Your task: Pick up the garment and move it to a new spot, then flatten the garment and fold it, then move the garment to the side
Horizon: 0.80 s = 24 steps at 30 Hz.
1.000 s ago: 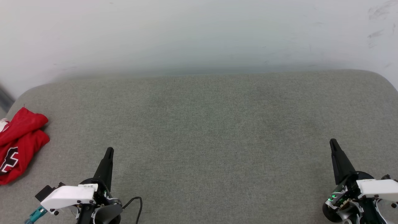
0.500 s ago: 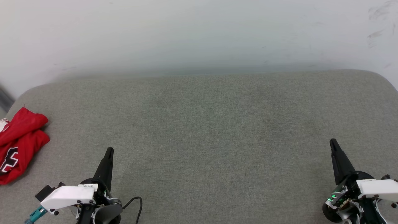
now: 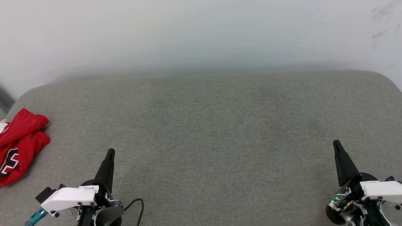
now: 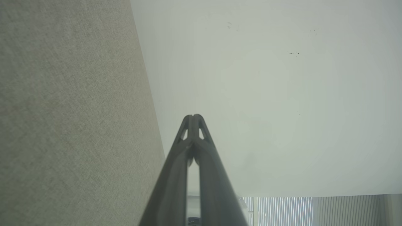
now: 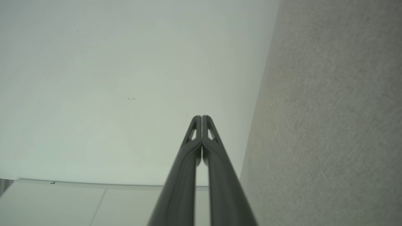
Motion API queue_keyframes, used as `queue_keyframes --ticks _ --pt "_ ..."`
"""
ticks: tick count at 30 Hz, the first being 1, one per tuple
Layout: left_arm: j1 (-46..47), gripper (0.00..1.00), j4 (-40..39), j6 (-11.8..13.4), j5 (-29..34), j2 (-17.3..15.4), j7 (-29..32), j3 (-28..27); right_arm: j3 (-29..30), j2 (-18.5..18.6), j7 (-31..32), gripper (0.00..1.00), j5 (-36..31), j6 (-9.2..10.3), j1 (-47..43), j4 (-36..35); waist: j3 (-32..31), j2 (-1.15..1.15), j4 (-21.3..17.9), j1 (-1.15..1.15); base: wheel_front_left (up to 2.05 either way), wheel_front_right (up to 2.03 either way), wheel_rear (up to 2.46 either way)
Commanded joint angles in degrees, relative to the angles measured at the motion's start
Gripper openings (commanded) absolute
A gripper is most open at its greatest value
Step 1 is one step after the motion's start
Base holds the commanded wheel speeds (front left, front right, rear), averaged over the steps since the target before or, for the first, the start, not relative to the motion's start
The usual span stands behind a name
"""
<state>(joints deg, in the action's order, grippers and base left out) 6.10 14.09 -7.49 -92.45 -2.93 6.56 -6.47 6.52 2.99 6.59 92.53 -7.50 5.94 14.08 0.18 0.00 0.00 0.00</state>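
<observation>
Showing on the garment (image 3: 25, 135): a black-and-white printed figure (image 3: 8, 160), partly folded under and cut off by the picture's edge, not reading as any sure number. Sitting right of the garment, on the white housing of the left gripper (image 3: 110, 153): a small sticker (image 3: 89, 187), its marks too fine for reading.

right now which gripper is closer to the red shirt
Left. The left gripper is just right of the garment; the right gripper is far across the grey surface.

garment (image 3: 19, 142) = 1 | left hand (image 3: 110, 151) + right hand (image 3: 336, 143) = 2 | grey pad (image 3: 220, 141) = 1
</observation>
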Motion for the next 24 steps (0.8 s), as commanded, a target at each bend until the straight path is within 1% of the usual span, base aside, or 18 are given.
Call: queue_keyframes --ticks 1,24 --pt "0.4 0.00 0.0 -0.1 0.1 0.0 0.0 -0.1 0.0 -0.2 0.0 0.00 -0.3 0.02 0.7 0.0 0.0 0.00 0.0 0.00 0.00 0.00 0.00" --pt "0.4 0.00 0.0 -0.1 0.1 0.0 0.0 -0.1 0.0 -0.2 0.0 0.00 -0.3 0.02 0.7 0.0 0.0 0.00 0.0 0.00 0.00 0.00 0.00"
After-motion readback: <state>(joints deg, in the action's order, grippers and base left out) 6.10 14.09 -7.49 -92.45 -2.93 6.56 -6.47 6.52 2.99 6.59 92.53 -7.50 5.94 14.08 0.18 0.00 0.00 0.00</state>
